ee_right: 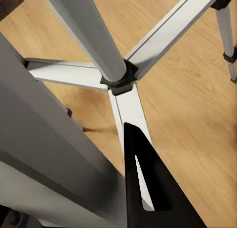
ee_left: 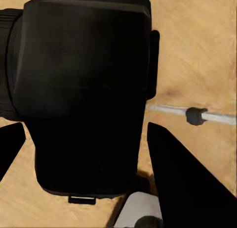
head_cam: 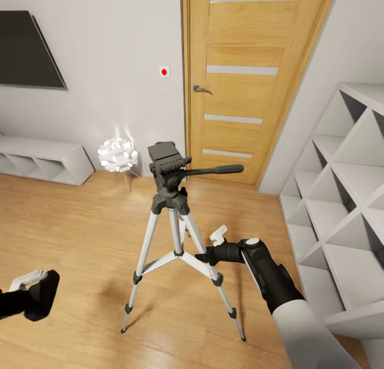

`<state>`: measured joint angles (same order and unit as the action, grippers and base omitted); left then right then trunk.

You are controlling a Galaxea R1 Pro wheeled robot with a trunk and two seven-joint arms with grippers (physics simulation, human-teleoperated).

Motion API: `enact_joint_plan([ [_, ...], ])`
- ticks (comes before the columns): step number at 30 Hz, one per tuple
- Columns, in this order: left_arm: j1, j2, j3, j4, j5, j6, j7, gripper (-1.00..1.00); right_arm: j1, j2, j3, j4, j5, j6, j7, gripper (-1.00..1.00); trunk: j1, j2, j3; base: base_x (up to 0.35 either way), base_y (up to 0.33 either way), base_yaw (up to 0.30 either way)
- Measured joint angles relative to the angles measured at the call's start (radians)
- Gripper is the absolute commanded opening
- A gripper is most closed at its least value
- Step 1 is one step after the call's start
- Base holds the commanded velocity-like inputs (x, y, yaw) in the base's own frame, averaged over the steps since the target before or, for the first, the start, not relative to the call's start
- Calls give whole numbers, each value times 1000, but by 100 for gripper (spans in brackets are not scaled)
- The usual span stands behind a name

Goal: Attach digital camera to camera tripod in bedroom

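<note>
We see a bedroom with pale grey walls, a light wood plank floor (head_cam: 69,225) and a wooden door (head_cam: 242,80) ahead. The camera tripod (head_cam: 173,219) stands upright on the floor in the middle of the room, its black head bare on top, its long handle pointing toward the white cubby shelves (head_cam: 341,198) on our right. Our left hand (head_cam: 32,294) sits low at our left, well apart from the tripod, closed around the digital camera (ee_left: 84,99), whose black body shows between its fingers (ee_left: 182,178). Our right hand (head_cam: 208,254) reaches in at the tripod's lower braces, right beside a silver leg; we cannot tell how far open it is.
</note>
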<state>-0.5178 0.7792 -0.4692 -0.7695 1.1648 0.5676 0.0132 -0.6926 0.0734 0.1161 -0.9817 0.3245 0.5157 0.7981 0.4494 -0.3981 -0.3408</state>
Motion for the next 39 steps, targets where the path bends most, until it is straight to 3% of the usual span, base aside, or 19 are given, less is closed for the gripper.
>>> enact_joint_plan([
  [4,-235,38,211,-269,-15,333,254,-100,0,0,0,-2,3,-16,-3,-100,0,0,0,0,0,0],
  [6,-353,12,257,-383,6,399,370,-100,0,0,-1,-2,3,-18,-3,-100,0,0,0,0,0,0],
  [8,-508,-46,284,-431,12,442,480,-100,0,0,0,-3,1,-18,-3,-100,0,0,0,0,0,0],
  [10,-660,-114,296,-430,27,457,535,-100,0,0,-1,-3,3,-17,-3,-100,0,0,0,0,0,0],
  [11,-755,-188,299,-356,-14,476,561,-100,0,0,-1,-5,1,-17,-3,-100,0,1,0,0,0,0],
  [12,-800,-227,299,-379,46,457,567,-100,0,0,-2,-7,3,-16,-3,-100,0,0,0,0,0,0],
  [13,-836,-261,300,-350,17,466,576,-100,0,0,-1,-7,3,-16,-3,-100,0,0,0,0,0,0],
  [14,-903,-325,301,-289,-21,476,596,-100,0,0,-1,-9,3,-15,-3,-100,0,1,0,0,0,0],
  [15,-941,-364,301,-259,34,459,605,-100,0,0,-2,-10,4,-15,-2,-100,0,0,0,0,0,0],
  [16,-977,-398,302,-222,-3,470,615,-100,0,0,-1,-10,4,-15,-2,-100,0,0,0,0,0,0],
  [17,-1050,-466,302,-136,-41,478,633,-100,0,0,-1,-11,4,-15,-2,-100,0,1,0,0,0,0],
  [18,-1092,-509,302,-97,17,457,638,-100,0,0,-2,-12,6,-16,-1,-100,0,0,0,0,0,0],
  [19,-1172,-574,302,1,-58,476,649,-100,0,0,-1,-13,4,-16,-1,-100,0,1,0,0,0,0],
  [20,-1254,-638,303,86,-50,464,653,-100,0,0,-2,-14,6,-15,-1,-100,0,0,0,0,0,0],
  [21,-1295,-665,304,127,-47,457,655,-100,0,0,-2,-14,7,-16,-1,-100,0,0,0,0,0,0],
  [22,-1359,-704,303,199,-120,472,656,-100,0,0,-2,-15,4,-17,-1,-100,0,1,0,0,0,0],
  [23,-1391,-722,306,221,-93,457,655,-100,0,0,-2,-14,8,-15,0,-100,0,0,0,0,0,0],
  [28,-1496,-770,302,241,-149,469,625,-100,0,0,-2,-15,7,-14,0,-100,0,0,0,0,0,0],
  [39,-1518,-784,298,150,-160,477,610,-100,0,0,-2,-14,6,-10,-2,-100,0,0,0,0,0,0],
])
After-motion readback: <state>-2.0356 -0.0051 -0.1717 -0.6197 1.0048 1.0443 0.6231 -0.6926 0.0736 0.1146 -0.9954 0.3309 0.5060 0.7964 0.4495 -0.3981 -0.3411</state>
